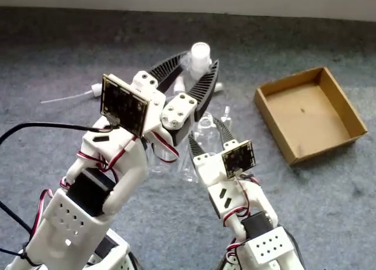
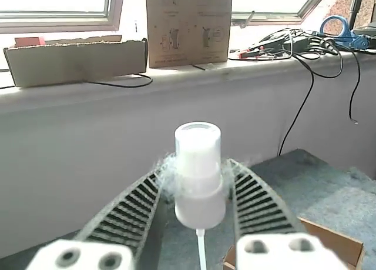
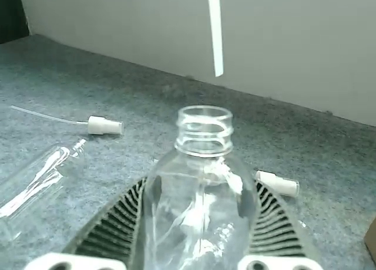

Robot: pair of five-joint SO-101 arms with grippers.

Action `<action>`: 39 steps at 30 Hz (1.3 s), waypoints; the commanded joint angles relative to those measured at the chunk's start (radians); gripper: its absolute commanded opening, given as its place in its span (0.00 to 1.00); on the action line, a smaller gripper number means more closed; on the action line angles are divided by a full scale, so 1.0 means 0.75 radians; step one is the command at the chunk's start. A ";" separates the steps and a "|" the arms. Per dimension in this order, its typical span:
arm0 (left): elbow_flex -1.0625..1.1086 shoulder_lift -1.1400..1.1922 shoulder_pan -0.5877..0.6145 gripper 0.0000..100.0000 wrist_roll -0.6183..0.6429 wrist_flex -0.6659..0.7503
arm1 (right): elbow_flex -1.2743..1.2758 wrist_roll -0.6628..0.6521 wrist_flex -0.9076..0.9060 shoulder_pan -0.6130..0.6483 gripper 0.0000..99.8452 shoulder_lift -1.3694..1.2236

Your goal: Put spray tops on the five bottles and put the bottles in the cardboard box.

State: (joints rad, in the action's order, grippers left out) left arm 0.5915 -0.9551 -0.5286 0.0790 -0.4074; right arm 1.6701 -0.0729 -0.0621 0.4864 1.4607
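Left gripper [image 2: 200, 185]: closed on a white plastic spray top [image 2: 198, 149], held upright in the air, with its thin white dip tube [image 3: 214, 29] hanging below.
Right gripper [image 3: 200, 226]: clamped around the body of a clear plastic bottle [image 3: 202, 176], which stands upright with an open neck and no top.
Tube and neck: the tube's end hangs above the bottle's mouth and has not entered it.
Grey carpet [image 3: 147, 85]: two loose white spray tops [image 3: 106, 126] [image 3: 277, 183] lie near the held bottle, and a second clear bottle [image 3: 35, 176] lies on its side.
Shallow brown cardboard box [image 1: 324, 150]: well apart from both grippers, with no bottle in it.
Progress: early, by my reading (no capped bottle anywhere). The top must be lowered in and seated, the bottle boxed, then the rest done.
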 commanded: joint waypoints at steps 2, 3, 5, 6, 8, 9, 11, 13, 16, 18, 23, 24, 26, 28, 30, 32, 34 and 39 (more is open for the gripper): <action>-0.013 -0.038 -0.009 0.00 0.149 0.057 | 0.087 0.002 0.030 0.007 0.12 0.024; -0.013 -0.038 -0.009 0.01 0.186 0.055 | 0.087 0.002 0.030 0.007 0.12 0.024; -0.021 -0.038 -0.009 0.01 0.203 0.055 | 0.087 0.002 0.030 0.007 0.12 0.024; -0.042 -0.038 -0.009 0.01 0.207 0.055 | 0.087 0.002 0.030 0.007 0.12 0.024; -0.083 -0.038 -0.007 0.01 0.207 0.008 | 0.087 0.002 0.030 0.007 0.12 0.024; -0.107 -0.038 -0.007 0.01 0.207 -0.035 | 0.087 0.002 0.030 0.007 0.12 0.024; -0.161 -0.036 -0.007 0.01 0.207 -0.102 | 0.087 0.002 0.030 0.007 0.12 0.024; -0.185 -0.036 -0.005 0.01 0.207 -0.137 | 0.087 0.002 0.030 0.007 0.12 0.024; -0.189 -0.032 0.036 0.01 0.209 -0.147 | 0.089 0.002 0.030 0.007 0.12 0.024; -0.185 -0.028 0.044 0.01 0.209 -0.147 | 0.089 0.002 0.030 0.007 0.12 0.024; -0.193 -0.030 0.038 0.01 0.209 -0.211 | 0.089 0.002 0.030 0.005 0.12 0.024; -0.191 -0.028 0.038 0.01 0.209 -0.213 | 0.089 0.002 0.030 0.005 0.12 0.024; -0.183 -0.028 0.038 0.01 0.209 -0.217 | 0.089 0.002 0.030 0.005 0.12 0.024; -0.181 -0.028 0.036 0.01 0.223 -0.217 | 0.089 0.002 0.030 0.005 0.12 0.024; -0.181 -0.026 0.036 0.01 0.293 -0.221 | 0.089 0.002 0.030 0.005 0.12 0.024; -0.181 -0.026 0.038 0.01 0.307 -0.254 | 0.089 0.002 0.030 0.005 0.12 0.024; -0.181 -0.026 0.038 0.01 0.309 -0.282 | 0.089 0.002 0.030 0.005 0.12 0.024; -0.114 -0.028 0.038 0.01 0.305 -0.295 | 0.089 0.002 0.030 0.005 0.12 0.024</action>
State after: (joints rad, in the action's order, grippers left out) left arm 0.5010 -0.9597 -0.5132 0.2969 -0.6252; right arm 1.6701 -0.0729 -0.0621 0.4864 1.4607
